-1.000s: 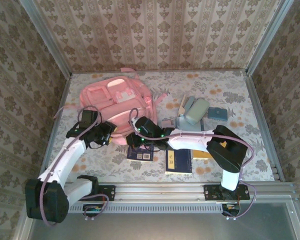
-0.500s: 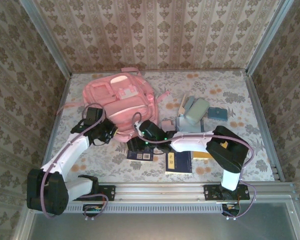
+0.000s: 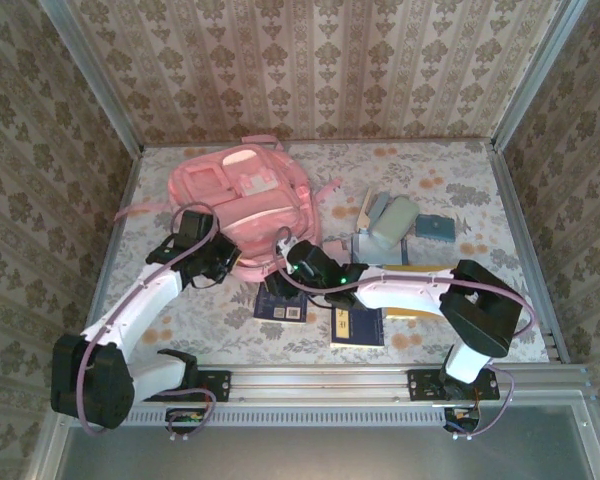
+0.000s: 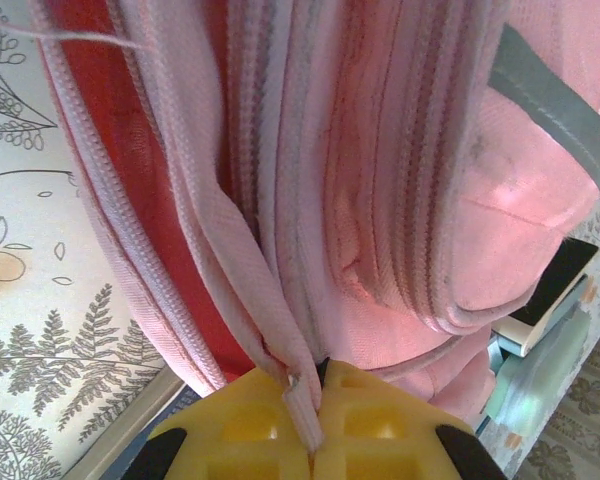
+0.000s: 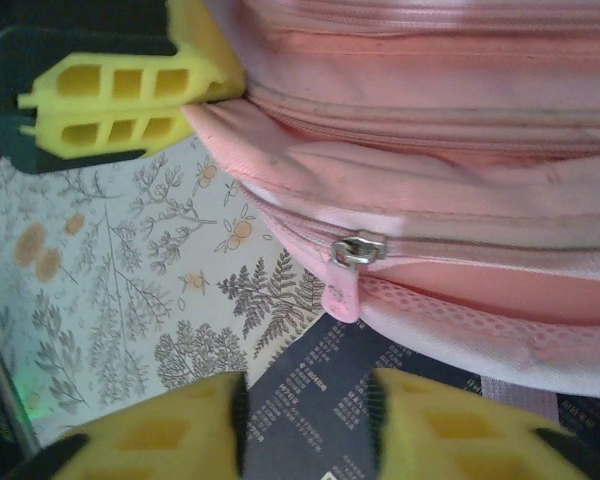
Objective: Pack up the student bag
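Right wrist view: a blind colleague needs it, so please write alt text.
On a pink backpack, the zipper pull sits just ahead of the right end effector, whose yellow fingers stand apart above a dark book. At upper left, the left end effector pinches the backpack's edge.

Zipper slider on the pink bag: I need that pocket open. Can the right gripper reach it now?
Probably yes: the right gripper stands open just short of the zipper slider, nothing between them.
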Tool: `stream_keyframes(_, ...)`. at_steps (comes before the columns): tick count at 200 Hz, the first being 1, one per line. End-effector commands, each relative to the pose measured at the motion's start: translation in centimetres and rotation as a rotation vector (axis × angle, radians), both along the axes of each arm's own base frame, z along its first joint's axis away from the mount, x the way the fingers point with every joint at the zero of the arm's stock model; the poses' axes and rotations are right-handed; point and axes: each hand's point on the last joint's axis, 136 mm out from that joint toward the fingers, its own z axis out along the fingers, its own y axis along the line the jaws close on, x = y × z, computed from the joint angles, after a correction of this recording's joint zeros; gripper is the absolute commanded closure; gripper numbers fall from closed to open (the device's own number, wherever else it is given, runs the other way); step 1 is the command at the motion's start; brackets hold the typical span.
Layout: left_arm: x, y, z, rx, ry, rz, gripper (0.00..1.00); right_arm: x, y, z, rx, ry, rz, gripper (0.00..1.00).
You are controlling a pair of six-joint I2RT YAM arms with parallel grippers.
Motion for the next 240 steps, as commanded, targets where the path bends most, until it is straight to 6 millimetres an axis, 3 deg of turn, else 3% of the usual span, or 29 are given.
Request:
stream_keyframes(1,1.5,-1.0,2.2,-0.032,-0.066,0.007,1.0,1.1,0.0,-0.5,-0.043,-0.035,-0.047,0.54)
stream_keyframes(45,1.4,-1.3,2.0,-0.03,-0.06,0.01,1.0,2.6,0.4,-2.0,-0.113,-0.033,-0.104,0.52)
stream_keyframes(133,1.7,-2.1,2.2,-0.027,-0.059,0.018,1.0,3.8,-0.2,-5.0,-0.344,-0.048,-0.197,0.55)
stream_keyframes(147,1.7,-2.0,2.2,-0.025,-0.06,0.023,1.0,4.0,-0.2,-5.6,-0.37,-0.04,-0.205,0.6)
stream_keyframes(171,1.6,-1.9,2.1,-0.017,-0.059,0.026,1.0,4.3,-0.5,-6.0,-0.411,-0.037,-0.221,0.8)
stream_keyframes(202,1.7,-1.3,1.8,0.015,-0.061,0.026,1.0,4.2,-0.8,-4.0,-0.389,-0.072,-0.211,0.98)
stream_keyframes(240,1.7,0.4,1.7,0.065,-0.067,0.037,1.0,3.8,-1.9,-1.8,-0.325,-0.06,-0.177,1.0)
